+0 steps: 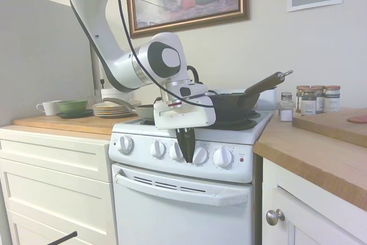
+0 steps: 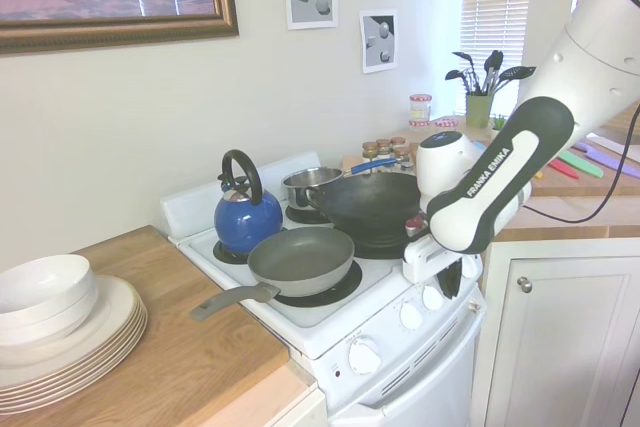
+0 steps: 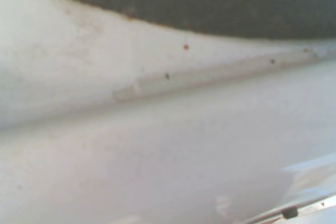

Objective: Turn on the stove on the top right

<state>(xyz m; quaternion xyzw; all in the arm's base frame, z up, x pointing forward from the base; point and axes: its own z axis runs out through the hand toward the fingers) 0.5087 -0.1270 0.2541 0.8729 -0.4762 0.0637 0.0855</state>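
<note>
White and small, the electric stove (image 1: 183, 159) with round front knobs stood between wooden counters. Black gripper (image 1: 186, 148) fingers hung pressed together, nearly closed, between the third and fourth knobs (image 1: 200, 155), gripping nothing I could make out.

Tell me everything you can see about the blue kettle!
The kettle is round and shiny blue, and looks like enamelled metal. It has a black lid and a tall, looping black handle that stands up over the top. It sits upright on the stove's back burner, near the wall. A grey frying pan sits just in front of it, and a small steel pot stands beside it. I cannot see steam, a spout, or whether anything is inside.
</note>
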